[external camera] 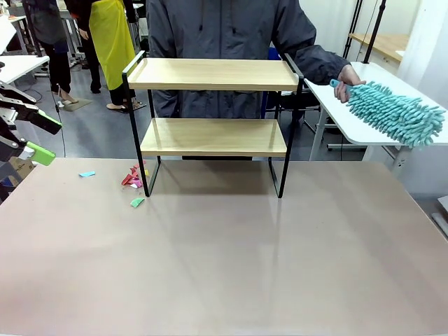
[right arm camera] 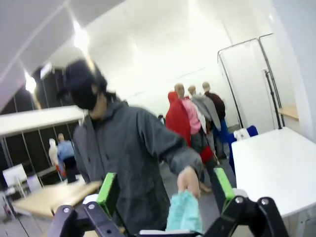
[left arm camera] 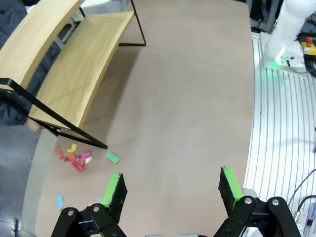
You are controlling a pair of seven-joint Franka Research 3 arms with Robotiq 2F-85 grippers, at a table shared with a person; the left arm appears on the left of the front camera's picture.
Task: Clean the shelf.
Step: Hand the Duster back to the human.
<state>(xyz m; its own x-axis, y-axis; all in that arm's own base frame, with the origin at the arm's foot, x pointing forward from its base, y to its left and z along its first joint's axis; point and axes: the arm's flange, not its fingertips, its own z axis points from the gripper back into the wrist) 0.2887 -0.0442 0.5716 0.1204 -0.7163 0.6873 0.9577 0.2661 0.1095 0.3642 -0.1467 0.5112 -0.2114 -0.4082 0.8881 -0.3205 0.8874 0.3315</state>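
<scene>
Standing on the far half of the brown table (external camera: 224, 266), the shelf (external camera: 213, 105) is upright on its four black legs, its long axis running across the table from left to right, both boards level with open faces toward the robot and the person. Left gripper (external camera: 31, 136) hangs at the table's left edge, jaws spread wide on nothing, with coloured paper scraps (external camera: 133, 180) near the shelf's left front leg. Right gripper (right arm camera: 165, 192) is likewise wide apart and empty, facing the person, whose hand (external camera: 348, 75) holds a teal duster (external camera: 395, 112) over the white side table (external camera: 343, 112).
</scene>
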